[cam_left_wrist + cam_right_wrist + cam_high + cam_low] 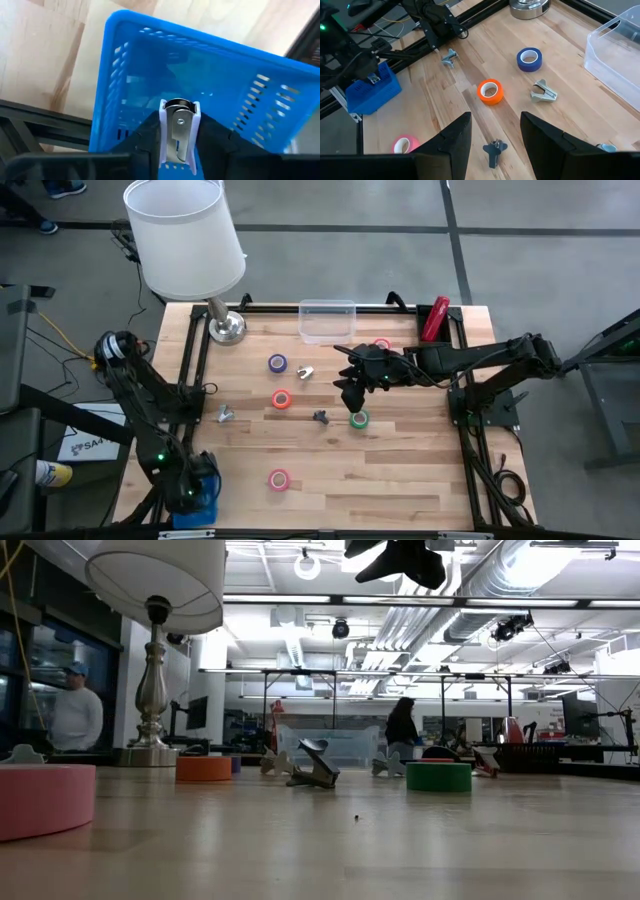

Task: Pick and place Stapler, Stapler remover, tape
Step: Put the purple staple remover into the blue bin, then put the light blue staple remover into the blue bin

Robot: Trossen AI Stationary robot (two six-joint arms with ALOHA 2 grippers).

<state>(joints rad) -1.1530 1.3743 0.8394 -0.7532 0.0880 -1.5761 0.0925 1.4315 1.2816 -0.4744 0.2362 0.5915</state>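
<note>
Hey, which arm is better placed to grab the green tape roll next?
The right. The right gripper hangs open above mid-table, beside the green tape roll. The left gripper is at the near-left corner over the blue basket, holding a stapler remover.

A robotics lab or workshop inside a big industrial hall: exposed ducts (520, 580) and strip lights (300, 602) are running across the open ceiling, and a grey concrete floor (400, 205) is surrounding the wooden table (400, 470). Benches with monitors (580, 715) and metal frames are standing in the background, two people are working among them, and cables (55, 330) are trailing beside the table.
</note>
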